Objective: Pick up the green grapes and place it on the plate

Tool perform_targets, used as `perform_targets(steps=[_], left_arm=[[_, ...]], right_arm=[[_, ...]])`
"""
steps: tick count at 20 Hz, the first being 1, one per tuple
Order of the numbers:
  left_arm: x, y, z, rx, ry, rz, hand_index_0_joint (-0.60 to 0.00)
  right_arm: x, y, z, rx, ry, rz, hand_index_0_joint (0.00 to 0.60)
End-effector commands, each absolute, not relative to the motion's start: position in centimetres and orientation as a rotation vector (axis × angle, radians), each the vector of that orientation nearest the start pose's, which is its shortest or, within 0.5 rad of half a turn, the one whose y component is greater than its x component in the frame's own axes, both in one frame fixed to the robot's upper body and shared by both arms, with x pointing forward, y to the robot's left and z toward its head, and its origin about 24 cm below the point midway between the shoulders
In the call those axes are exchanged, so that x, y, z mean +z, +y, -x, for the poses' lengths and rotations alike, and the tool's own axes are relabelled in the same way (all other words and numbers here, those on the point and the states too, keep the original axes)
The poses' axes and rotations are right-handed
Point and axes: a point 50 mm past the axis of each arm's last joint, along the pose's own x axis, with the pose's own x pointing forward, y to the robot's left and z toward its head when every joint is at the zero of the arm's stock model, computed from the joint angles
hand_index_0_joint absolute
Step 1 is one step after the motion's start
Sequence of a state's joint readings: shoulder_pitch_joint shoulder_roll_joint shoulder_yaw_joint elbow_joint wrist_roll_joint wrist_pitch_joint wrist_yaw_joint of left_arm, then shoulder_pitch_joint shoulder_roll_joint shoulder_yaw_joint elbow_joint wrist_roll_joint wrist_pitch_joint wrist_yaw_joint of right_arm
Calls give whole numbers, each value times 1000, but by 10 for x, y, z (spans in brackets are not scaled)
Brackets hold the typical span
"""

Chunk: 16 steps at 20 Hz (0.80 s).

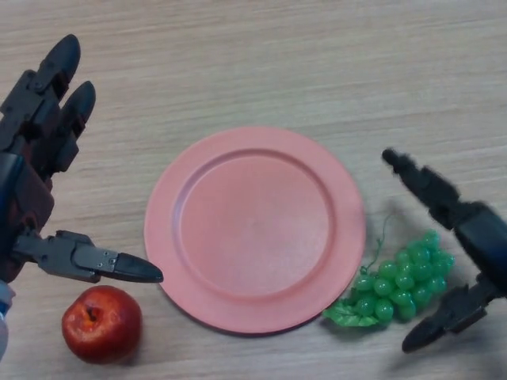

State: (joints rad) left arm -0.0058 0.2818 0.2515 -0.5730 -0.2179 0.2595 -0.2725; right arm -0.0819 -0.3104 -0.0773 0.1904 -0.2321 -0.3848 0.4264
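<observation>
A bunch of green grapes (pixel 400 283) lies on the wooden table just right of the pink plate (pixel 253 226), touching its lower right rim. My right hand (pixel 467 237) is open around the grapes' right side, one finger stretched above them and the thumb below, not closed on them. The plate is bare. My left hand (pixel 40 158) is open at the left edge, fingers straight and thumb pointing toward the plate.
A red apple (pixel 101 323) sits on the table at the lower left, just below my left thumb and left of the plate.
</observation>
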Motion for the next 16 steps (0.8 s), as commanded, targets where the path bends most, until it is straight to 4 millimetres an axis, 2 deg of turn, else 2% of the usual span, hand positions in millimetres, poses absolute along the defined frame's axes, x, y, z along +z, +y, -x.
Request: perform_targets(steps=[1, 3, 5, 6, 7, 8, 12, 16], left_arm=[[202, 211, -213, -137, -574, -256, 0], [203, 213, -211, -134, -579, -247, 0], [203, 214, -211, -130, -582, -245, 0], [203, 215, -211, -126, -584, -244, 0], [202, 216, -211, -122, -585, -243, 0], [200, 218, -211, -114, -583, -239, 0], [200, 217, -211, -109, -585, -249, 0], [200, 216, -211, -112, -584, -248, 0]], right_arm=[[84, -210, -266, 372, -350, 672, 0], [74, -216, -267, 376, -307, 699, 0], [72, -216, -267, 377, -301, 703, 201], [71, -216, -268, 377, -303, 712, 350], [70, -216, -268, 376, -307, 723, 451], [66, -216, -269, 379, -313, 743, 592], [62, -216, -266, 479, -323, 904, 600], [71, -218, -262, 523, -290, 885, 600]])
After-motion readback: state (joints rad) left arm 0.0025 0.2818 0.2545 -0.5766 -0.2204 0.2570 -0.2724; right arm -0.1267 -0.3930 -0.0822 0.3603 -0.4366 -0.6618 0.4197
